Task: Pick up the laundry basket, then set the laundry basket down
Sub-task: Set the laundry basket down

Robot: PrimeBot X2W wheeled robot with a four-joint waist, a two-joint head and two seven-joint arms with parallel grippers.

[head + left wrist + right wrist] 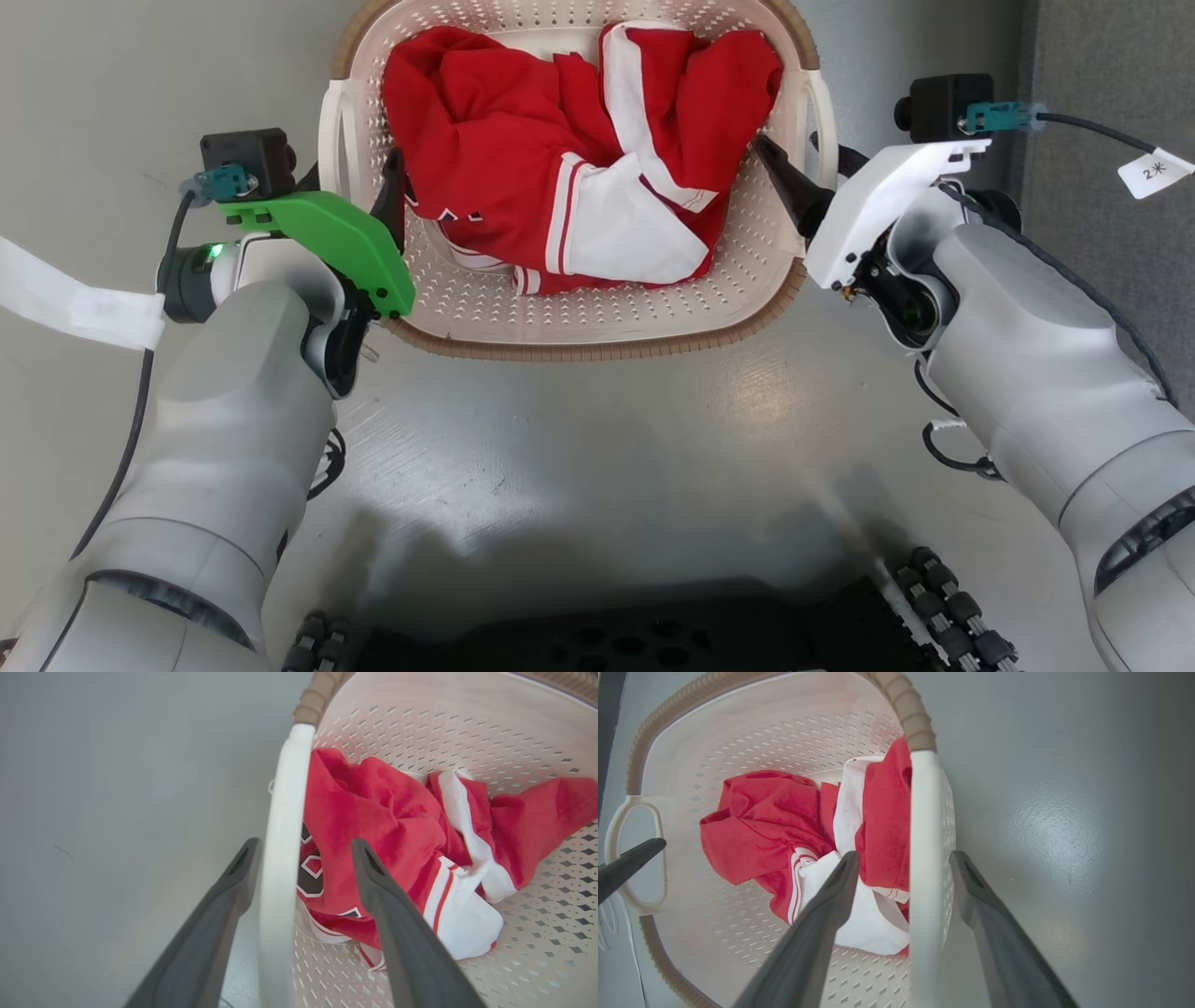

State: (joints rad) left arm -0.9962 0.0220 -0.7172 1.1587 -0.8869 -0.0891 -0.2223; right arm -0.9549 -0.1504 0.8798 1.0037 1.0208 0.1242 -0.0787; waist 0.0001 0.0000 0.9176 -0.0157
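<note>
The laundry basket (597, 322), cream with perforated walls and a brown rim, lies at the top middle of the head view with a crumpled red and white garment (579, 159) inside. My left gripper (350, 182) is open, and its fingers straddle the basket's left white handle (282, 858), one outside and one inside. My right gripper (814, 168) is open too, astride the right handle (924, 858) in the same way. In both wrist views a gap shows between the handle and at least one finger. The basket rests on the grey floor.
My black wheeled base (616, 644) fills the bottom edge, close in front of the basket. A darker grey strip of flooring (1111, 56) runs along the far right. A tagged cable (1153, 173) trails from the right wrist and a white band (75, 303) from the left.
</note>
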